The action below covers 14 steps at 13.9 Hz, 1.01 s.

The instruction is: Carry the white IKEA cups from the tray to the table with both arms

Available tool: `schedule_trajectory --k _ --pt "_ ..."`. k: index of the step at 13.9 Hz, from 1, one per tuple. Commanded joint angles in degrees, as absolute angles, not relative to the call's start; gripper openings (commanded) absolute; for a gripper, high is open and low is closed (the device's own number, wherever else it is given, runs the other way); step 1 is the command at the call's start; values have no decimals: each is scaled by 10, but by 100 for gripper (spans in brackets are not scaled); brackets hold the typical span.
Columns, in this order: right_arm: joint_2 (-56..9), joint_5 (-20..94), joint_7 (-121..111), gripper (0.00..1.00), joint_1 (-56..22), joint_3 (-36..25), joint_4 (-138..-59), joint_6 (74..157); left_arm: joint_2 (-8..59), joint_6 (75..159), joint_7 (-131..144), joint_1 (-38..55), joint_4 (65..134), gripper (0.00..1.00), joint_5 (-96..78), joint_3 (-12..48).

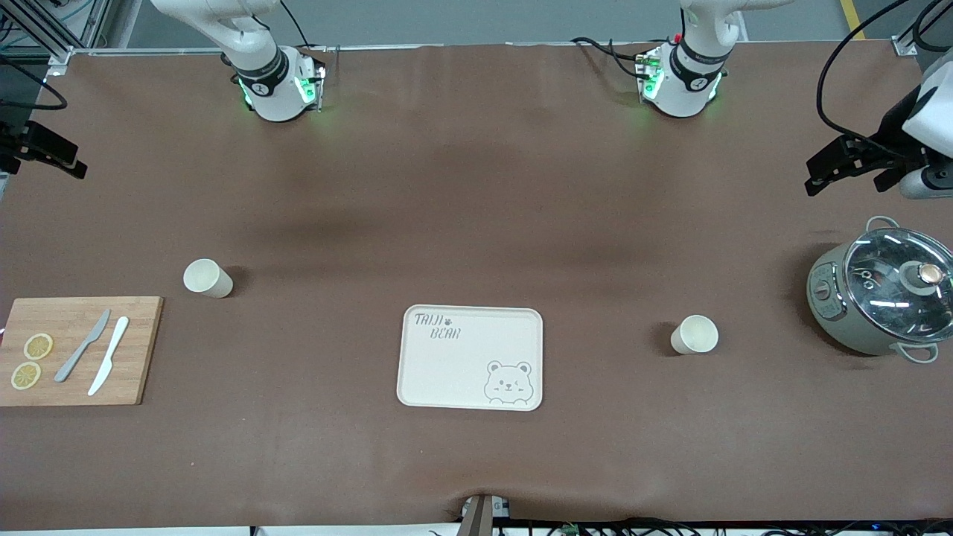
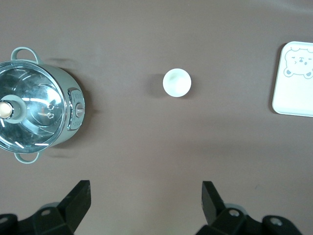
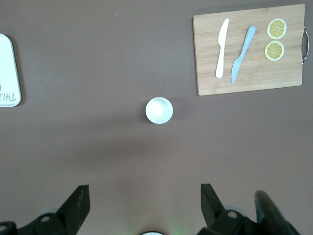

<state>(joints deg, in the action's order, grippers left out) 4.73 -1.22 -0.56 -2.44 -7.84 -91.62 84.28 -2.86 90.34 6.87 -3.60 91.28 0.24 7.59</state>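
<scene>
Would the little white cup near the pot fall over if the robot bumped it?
Probably. The small cream-white handleless cup stands upright and empty, so it looks light. It seems to taper toward its base, so a sideways nudge could tip it, and then it might roll.

Both arms are raised above the table, each rising from its round base at the edge farthest from the front camera and extending outward toward its own end of the table.

The left gripper (image 2: 144,208) is held high in the air at the left arm's end, pointing downward, with its two black fingers (image 2: 78,200) spread wide and holding nothing.

The right gripper (image 3: 144,208) is held high at the right arm's end, also pointing downward, fingers (image 3: 78,203) spread wide and empty.
</scene>
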Motion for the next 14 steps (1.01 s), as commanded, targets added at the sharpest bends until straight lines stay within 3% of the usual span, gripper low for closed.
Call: schedule_trajectory --k 1,14 --pt "62 -18 -3 100 -23 -76 -928 842 -24 903 71 -40 899 100 -15 77" --pt "62 -18 -4 100 -23 -76 -927 842 -33 897 59 -40 899 100 -15 83"
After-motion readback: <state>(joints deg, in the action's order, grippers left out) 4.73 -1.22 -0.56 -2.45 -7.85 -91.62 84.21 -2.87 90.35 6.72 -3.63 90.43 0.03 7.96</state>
